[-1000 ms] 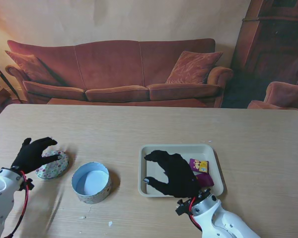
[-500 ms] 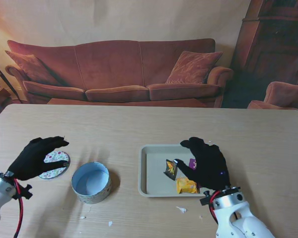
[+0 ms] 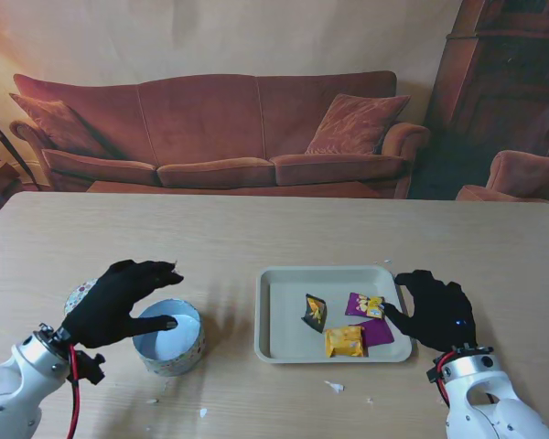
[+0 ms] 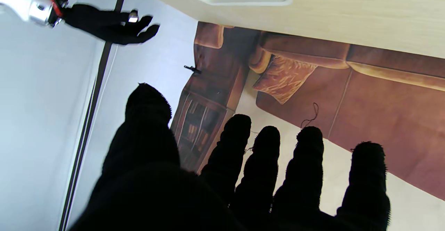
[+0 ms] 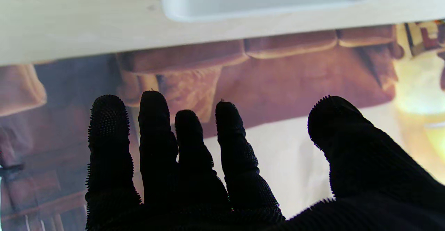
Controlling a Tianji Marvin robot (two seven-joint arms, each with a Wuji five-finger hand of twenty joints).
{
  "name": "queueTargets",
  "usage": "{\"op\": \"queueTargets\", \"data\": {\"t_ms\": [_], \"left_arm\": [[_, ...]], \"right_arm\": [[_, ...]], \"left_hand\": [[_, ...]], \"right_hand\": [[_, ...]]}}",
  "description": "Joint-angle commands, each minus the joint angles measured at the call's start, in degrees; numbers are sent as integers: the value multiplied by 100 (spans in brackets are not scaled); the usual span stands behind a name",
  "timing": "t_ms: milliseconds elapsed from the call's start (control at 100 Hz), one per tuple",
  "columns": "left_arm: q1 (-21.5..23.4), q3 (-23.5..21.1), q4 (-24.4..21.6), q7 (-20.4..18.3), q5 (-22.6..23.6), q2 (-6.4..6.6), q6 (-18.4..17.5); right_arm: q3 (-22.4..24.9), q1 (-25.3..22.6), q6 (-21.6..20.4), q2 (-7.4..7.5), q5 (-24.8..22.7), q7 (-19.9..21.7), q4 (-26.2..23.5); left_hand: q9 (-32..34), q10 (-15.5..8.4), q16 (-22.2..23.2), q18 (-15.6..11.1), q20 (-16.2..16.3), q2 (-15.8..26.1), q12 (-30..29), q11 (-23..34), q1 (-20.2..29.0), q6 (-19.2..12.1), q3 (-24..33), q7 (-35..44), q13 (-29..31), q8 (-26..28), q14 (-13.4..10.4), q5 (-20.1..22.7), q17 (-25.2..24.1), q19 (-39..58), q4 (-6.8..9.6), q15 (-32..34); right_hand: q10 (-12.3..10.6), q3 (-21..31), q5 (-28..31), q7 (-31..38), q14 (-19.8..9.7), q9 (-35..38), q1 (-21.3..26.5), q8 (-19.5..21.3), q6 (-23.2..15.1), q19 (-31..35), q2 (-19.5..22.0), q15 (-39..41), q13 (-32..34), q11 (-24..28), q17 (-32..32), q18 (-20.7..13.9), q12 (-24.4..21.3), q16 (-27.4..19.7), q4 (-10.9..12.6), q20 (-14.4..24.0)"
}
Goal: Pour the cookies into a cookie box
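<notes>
Hovering my left hand (image 3: 119, 302) over the near-left rim of the round cookie box (image 3: 169, 337), I am keeping its fingers (image 4: 306, 175) spread and gripping nothing. The box is standing open, its patterned lid (image 3: 74, 296) lying just beyond my left hand. My right hand (image 3: 436, 309) is hovering spread and empty beside the tray (image 3: 276, 311), which is holding the wrapped cookies (image 3: 344, 341).

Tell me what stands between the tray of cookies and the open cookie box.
Nothing visible on the bare table between the tray and the cookie box. But the left hand hovers over the box's left rim, fingers across the opening.
</notes>
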Motion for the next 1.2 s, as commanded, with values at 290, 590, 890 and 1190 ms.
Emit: {"op": "queueTargets", "data": {"t_ms": [290,590,890,1190], "left_arm": [[194,317,-71,-142,-274,-85,115],[238,382,-104,-107,-363,-99,139],[134,450,-14,-173,-459,-89,228],[104,446,36,-124,-479,-102,273]], "right_arm": [[-173,343,446,192,-733,689,915],[-651,977,751,221,-564,796,1549],[-972,1496,1221,189,-94,1040,1900],[-1191,1783,1322,226,148,1491,2117]], "left_hand": [[-7,-5,95,82,-185,-158,7,-27,75,4,-190,-51,20,-38,-19,-79,-155,128,19,65],[30,5,102,80,-234,-147,11,-25,75,-10,-188,-35,52,-32,-2,-38,-148,155,19,78],[103,13,106,82,-278,-144,14,-29,103,-20,-185,-23,75,-35,17,29,-145,159,17,84],[148,28,109,87,-303,-114,9,-44,123,-26,-183,-17,99,-43,36,84,-134,165,14,88]], "right_hand": [[-212,-336,-230,226,-181,-108,-336,88,-176,-150,281,2,-168,-71,-361,-270,3,-4,163,-169],[-220,-477,-230,383,-234,-151,-182,194,-158,-170,218,94,-215,73,-418,-355,64,46,207,-158],[-197,93,-382,620,-265,-268,-49,330,-83,-44,-186,225,-265,317,-411,-495,155,114,195,-148],[-200,602,-558,765,-314,-461,177,373,-42,-81,-610,245,-383,427,-462,-588,195,134,168,-159]]}}
